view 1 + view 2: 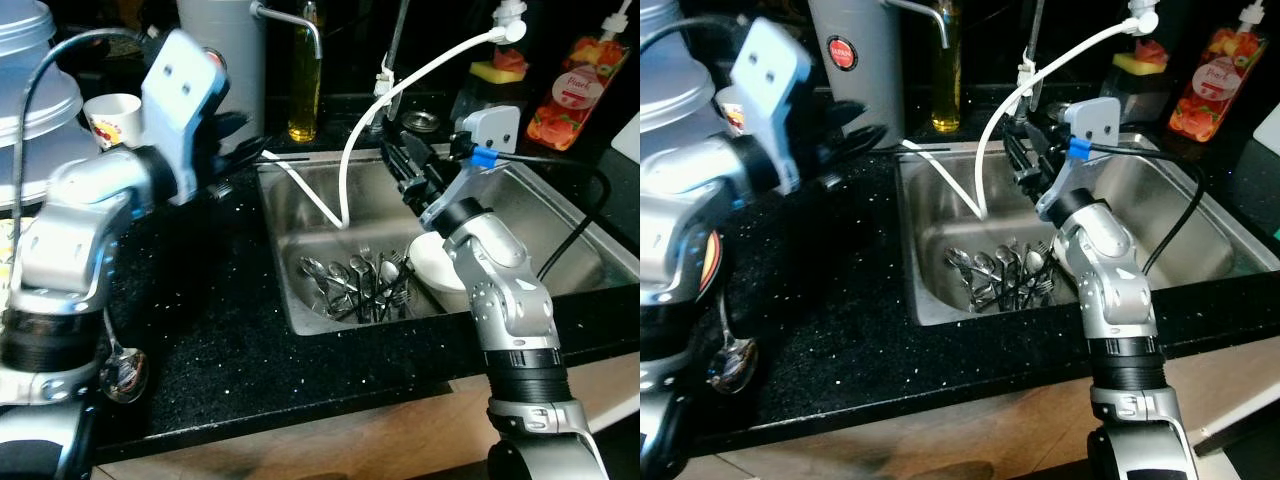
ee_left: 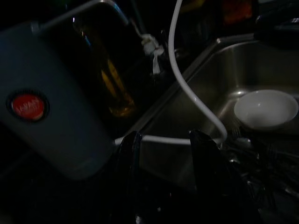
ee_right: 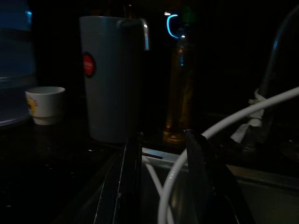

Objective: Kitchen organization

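Where the black counter [image 1: 220, 330] meets the steel sink [image 1: 560, 225], a heap of spoons and forks [image 1: 358, 285] lying on the basin floor, with a white bowl [image 2: 266, 109] just beside it and partly hidden behind the right arm. Right gripper [image 1: 1025, 150] raised over the sink's back part, near the white hose [image 1: 400, 85] that curves down into the basin; fingers [image 3: 128, 182] a little apart, holding nothing. Left gripper [image 2: 166, 161] held above the counter at the sink's left rim, fingers likewise parted and empty. Behind it, a tall grey jug [image 1: 855, 65] with a red round label, a bottle of yellow oil [image 1: 305, 85] next to that, and a small ceramic cup [image 1: 112, 118] further left. At the near left of the counter, a single spoon [image 1: 122, 372] lying apart from the rest. On the far right behind the sink, a red bottle [image 1: 578, 92].
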`<state>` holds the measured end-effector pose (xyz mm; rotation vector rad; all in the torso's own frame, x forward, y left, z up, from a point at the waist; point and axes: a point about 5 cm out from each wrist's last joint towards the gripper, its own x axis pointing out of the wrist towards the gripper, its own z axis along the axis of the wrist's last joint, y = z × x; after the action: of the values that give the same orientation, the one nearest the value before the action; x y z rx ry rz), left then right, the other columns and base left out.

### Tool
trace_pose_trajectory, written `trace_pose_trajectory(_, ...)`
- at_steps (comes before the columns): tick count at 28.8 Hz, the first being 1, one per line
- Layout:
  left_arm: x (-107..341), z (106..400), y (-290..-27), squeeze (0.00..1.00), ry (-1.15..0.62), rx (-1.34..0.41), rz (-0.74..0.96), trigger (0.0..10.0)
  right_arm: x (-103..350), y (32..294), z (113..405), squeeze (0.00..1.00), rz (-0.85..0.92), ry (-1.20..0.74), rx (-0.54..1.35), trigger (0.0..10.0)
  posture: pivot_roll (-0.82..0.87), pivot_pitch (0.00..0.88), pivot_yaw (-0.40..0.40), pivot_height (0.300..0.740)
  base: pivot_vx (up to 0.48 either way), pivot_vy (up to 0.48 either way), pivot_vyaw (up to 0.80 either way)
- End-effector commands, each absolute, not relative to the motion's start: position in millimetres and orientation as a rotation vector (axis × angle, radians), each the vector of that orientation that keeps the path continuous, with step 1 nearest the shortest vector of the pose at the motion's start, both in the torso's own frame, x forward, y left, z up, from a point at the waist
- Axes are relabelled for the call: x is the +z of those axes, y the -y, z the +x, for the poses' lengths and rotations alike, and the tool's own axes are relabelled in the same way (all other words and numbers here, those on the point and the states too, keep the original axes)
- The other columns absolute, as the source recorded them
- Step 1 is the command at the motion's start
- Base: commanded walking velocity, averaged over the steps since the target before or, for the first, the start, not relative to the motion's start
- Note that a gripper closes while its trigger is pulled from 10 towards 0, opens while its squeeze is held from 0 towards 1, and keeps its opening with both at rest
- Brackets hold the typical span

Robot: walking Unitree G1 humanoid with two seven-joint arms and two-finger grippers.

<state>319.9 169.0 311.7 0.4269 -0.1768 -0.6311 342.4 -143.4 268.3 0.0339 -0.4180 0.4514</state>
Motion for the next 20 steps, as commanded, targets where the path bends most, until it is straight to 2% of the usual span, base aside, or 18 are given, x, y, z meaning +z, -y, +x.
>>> trace_pose_trajectory(1,304,320,-174,0.0,0.141,-0.571,0.445,10.0,269,140,338,0.0,0.041,0.423,0.488,10.0,0.16,0.037,-0.05,0.74,0.0,0.0,0.0)
trace_pose_trajectory(5,292,324,-181,0.0,0.098,-0.466,0.403,10.0,270,128,329,0.0,0.029,0.424,0.618,10.0,0.16,0.03,-0.057,0.74,0.0,0.0,0.0)
trace_pose_trajectory(8,298,326,-182,0.0,0.154,-0.415,0.386,10.0,269,124,322,0.0,-0.001,0.416,0.706,10.0,0.16,0.027,-0.062,0.74,0.0,0.0,0.0)
trace_pose_trajectory(11,305,330,-182,0.0,0.217,-0.34,0.305,10.0,266,126,326,0.0,0.003,0.401,0.671,10.0,0.16,0.027,-0.063,0.74,0.0,0.0,0.0)
trace_pose_trajectory(12,307,332,-181,0.0,0.243,-0.315,0.269,10.0,264,128,329,0.0,0.009,0.392,0.639,10.0,0.16,0.027,-0.063,0.74,0.0,0.0,0.0)
trace_pose_trajectory(13,306,333,-176,0.0,0.286,-0.287,0.167,10.0,261,138,340,0.0,0.038,0.371,0.49,10.0,0.16,0.027,-0.063,0.74,0.0,0.0,0.0)
trace_pose_trajectory(15,305,332,-170,0.0,0.329,-0.271,0.118,10.0,261,148,349,0.0,0.082,0.366,0.353,10.0,0.16,0.027,-0.063,0.74,0.0,0.0,0.0)
trace_pose_trajectory(17,299,329,-165,0.0,0.37,-0.197,0.022,10.0,266,176,354,0.0,0.114,0.407,0.093,10.0,0.15,0.027,-0.051,0.74,0.0,0.0,0.0)
trace_pose_trajectory(20,296,328,-163,0.0,0.375,-0.179,0.027,10.0,269,184,352,0.0,0.059,0.435,0.035,10.0,0.14,0.026,-0.05,0.74,0.0,0.0,0.0)
